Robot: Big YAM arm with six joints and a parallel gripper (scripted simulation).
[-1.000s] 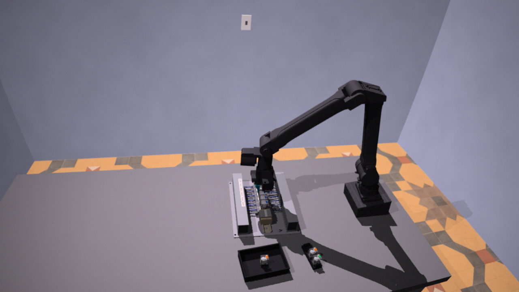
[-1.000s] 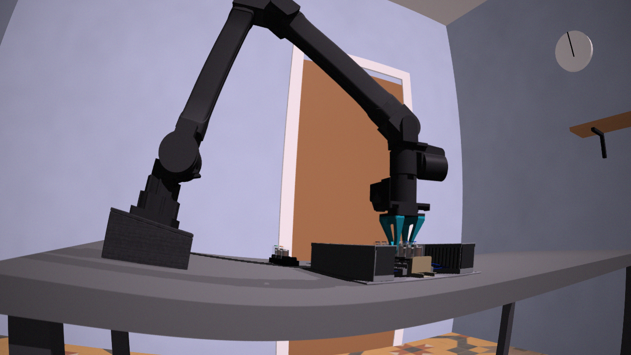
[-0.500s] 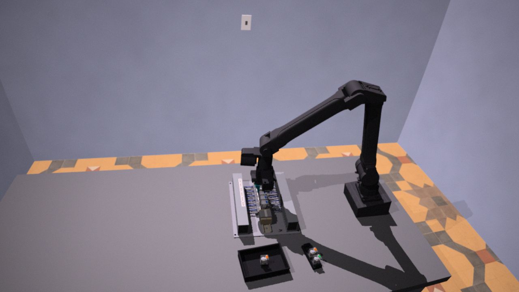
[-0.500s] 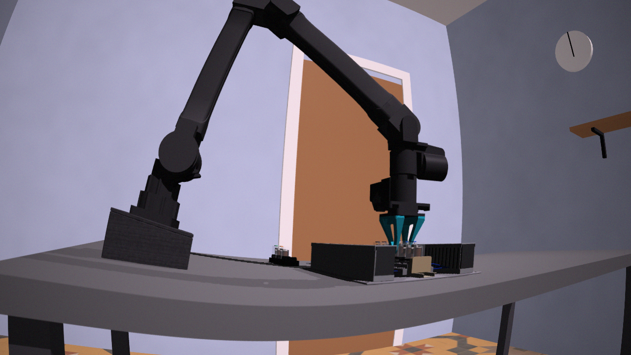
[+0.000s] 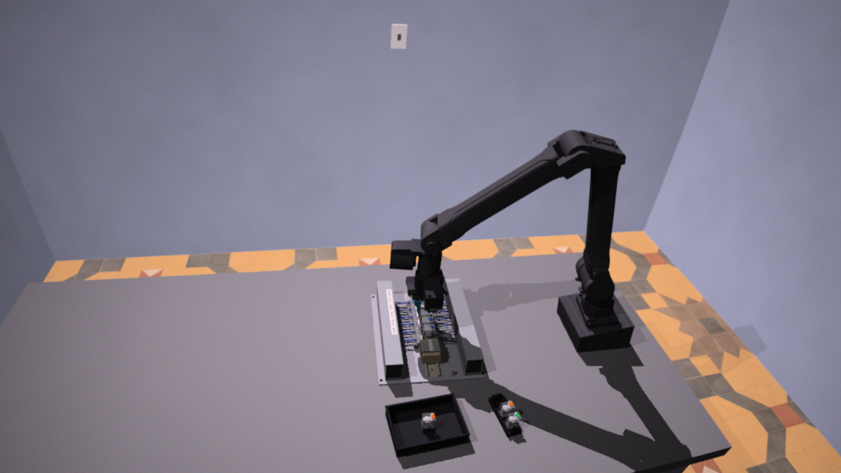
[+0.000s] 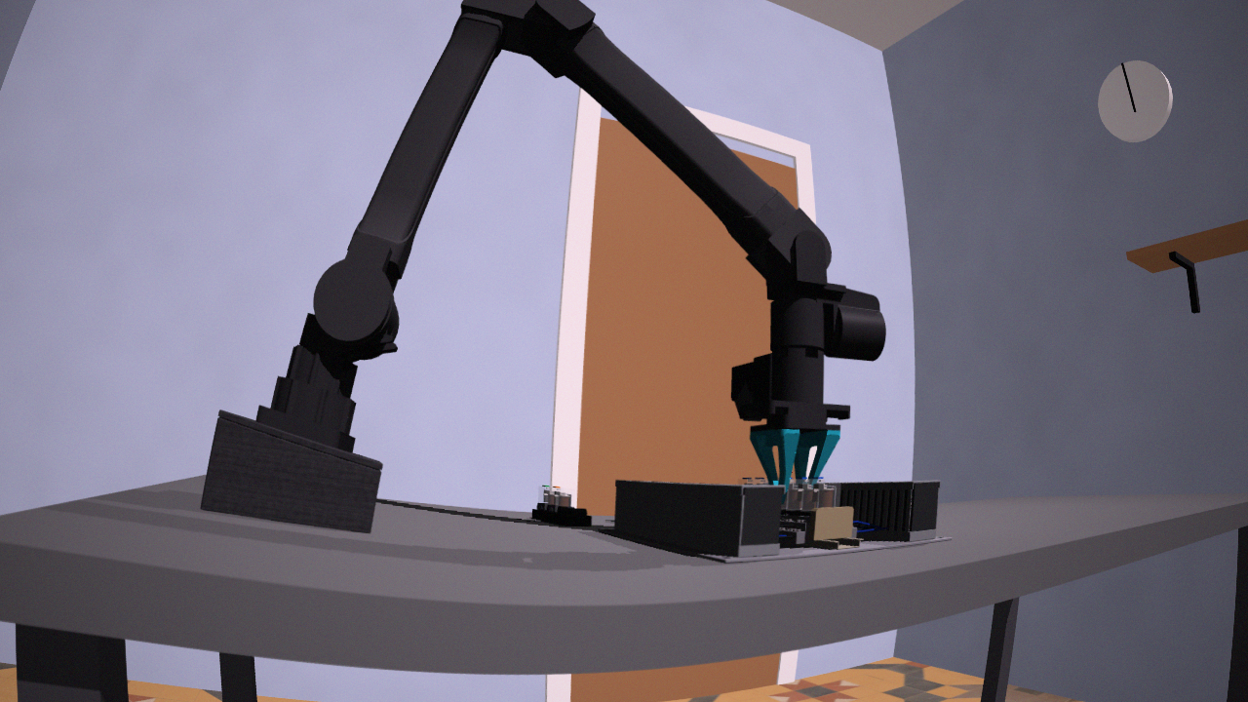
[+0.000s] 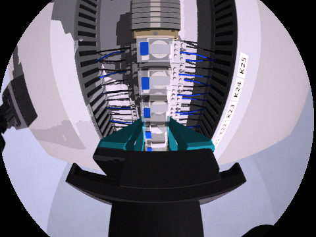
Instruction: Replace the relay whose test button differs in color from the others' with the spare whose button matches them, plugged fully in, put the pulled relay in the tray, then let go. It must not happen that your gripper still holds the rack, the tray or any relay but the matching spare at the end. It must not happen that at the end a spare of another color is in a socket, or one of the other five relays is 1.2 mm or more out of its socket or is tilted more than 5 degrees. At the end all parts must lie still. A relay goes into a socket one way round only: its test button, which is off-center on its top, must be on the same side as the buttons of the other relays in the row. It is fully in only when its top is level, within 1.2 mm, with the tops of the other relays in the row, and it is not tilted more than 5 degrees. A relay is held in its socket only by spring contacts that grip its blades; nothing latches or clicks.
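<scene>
- The panel (image 5: 385, 376) lies on the worktop (image 5: 176, 364), left of the arm's base (image 5: 594, 326) in the top view.
- A row of relays (image 7: 154, 79) runs down the middle of the panel, between two slotted ducts (image 7: 89, 57).
- The tool (image 7: 155, 141) stands over the far end of that row, closed on a relay short of the end one (image 7: 154, 141).
- The tray (image 5: 399, 441) sits in front of the panel, nearer the worktop's front edge, with one relay (image 5: 428, 420) in it.
- The holder (image 5: 506, 416) lies just right of the tray, with two spare relays (image 5: 510, 411) on it.
</scene>
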